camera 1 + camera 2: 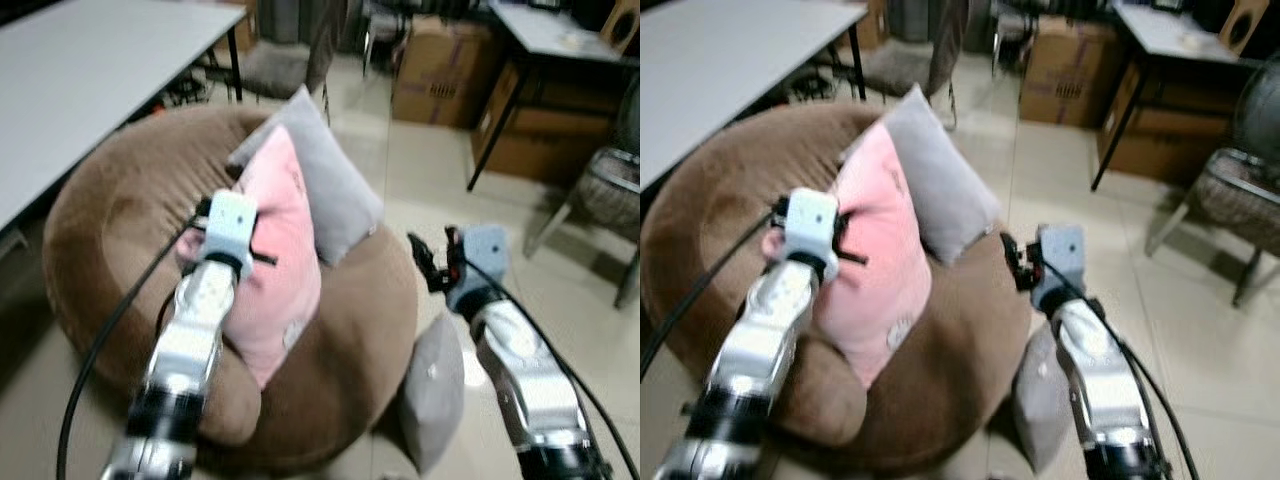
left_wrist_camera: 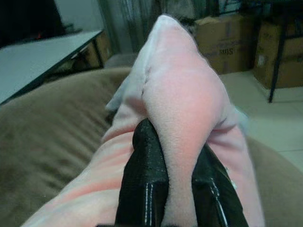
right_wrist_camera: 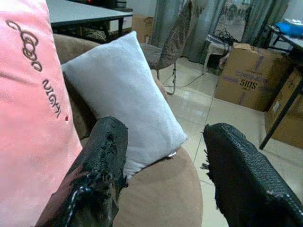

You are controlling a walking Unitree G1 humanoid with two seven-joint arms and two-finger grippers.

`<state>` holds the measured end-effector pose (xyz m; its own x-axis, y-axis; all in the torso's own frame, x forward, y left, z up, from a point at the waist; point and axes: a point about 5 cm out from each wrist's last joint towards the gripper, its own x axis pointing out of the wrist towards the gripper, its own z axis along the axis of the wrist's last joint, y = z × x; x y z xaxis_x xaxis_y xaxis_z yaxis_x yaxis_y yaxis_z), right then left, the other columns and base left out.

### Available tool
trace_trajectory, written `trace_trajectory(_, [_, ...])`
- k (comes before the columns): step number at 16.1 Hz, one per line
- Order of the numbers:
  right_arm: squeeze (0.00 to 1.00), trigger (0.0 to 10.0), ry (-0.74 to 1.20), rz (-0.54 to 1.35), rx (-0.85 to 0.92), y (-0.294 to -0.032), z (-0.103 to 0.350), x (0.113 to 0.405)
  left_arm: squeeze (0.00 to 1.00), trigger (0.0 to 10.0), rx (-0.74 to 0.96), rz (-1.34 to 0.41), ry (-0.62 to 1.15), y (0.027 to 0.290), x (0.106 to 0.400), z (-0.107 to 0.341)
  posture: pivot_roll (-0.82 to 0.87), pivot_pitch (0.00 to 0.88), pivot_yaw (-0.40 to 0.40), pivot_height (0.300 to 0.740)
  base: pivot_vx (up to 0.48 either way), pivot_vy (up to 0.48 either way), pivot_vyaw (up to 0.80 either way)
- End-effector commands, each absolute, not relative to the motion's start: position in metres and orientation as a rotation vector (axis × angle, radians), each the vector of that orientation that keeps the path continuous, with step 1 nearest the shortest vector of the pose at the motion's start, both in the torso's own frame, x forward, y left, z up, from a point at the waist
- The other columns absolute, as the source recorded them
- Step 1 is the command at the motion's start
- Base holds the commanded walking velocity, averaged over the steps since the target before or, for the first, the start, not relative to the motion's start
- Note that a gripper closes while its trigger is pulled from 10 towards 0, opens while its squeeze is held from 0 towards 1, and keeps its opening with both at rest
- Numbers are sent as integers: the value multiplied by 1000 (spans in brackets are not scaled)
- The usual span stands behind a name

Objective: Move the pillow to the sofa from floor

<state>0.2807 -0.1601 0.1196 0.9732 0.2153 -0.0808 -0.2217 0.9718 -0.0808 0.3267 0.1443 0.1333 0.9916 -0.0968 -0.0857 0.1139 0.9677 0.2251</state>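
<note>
A pink pillow (image 1: 285, 250) stands on edge on the round brown beanbag sofa (image 1: 110, 210). My left gripper (image 2: 175, 142) is shut on the pillow's edge, and the fabric bulges out between the two black fingers (image 2: 144, 165). Behind the pink pillow, a grey pillow (image 1: 330, 185) leans on the sofa. Another grey pillow (image 1: 432, 390) lies on the floor against the sofa's right side. My right gripper (image 1: 425, 262) hovers open by the sofa's right edge, above that floor pillow, with nothing between its fingers (image 3: 102, 156).
A white table (image 1: 80, 70) runs along the left. A chair (image 1: 280, 65) stands behind the sofa. Cardboard boxes (image 1: 440, 70) and a dark table (image 1: 560, 35) sit at the back right, with a wicker chair (image 1: 610, 195) at the right. Pale tiled floor (image 1: 420, 170) lies between.
</note>
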Motion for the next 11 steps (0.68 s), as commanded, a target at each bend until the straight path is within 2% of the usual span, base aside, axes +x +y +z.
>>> trace_trajectory(1, [0, 10000, 43, 227, -93, -166, 129, 282, 0, 10000, 223, -107, 59, 140, 337, 141, 14, 0, 0, 740, 0, 0, 0])
trace_trajectory(5, [0, 10000, 36, 344, -158, -175, 138, 280, 0, 10000, 154, -109, 133, 118, 364, 137, -14, 0, 10, 740, 0, 0, 0])
trace_trajectory(7, [0, 10000, 56, 473, -212, -181, 142, 281, 0, 10000, 96, -1, 237, 110, 379, 129, -29, 0, 12, 740, 0, 0, 0])
trace_trajectory(9, [0, 10000, 64, 545, -239, -181, 144, 281, 0, 10000, 65, 43, 277, 106, 380, 123, -34, 0, 11, 740, 0, 0, 0])
trace_trajectory(11, [0, 10000, 70, 639, -247, -177, 149, 282, 0, 10000, 21, 235, 378, 118, 374, 104, -41, 0, 10, 740, 0, 0, 0])
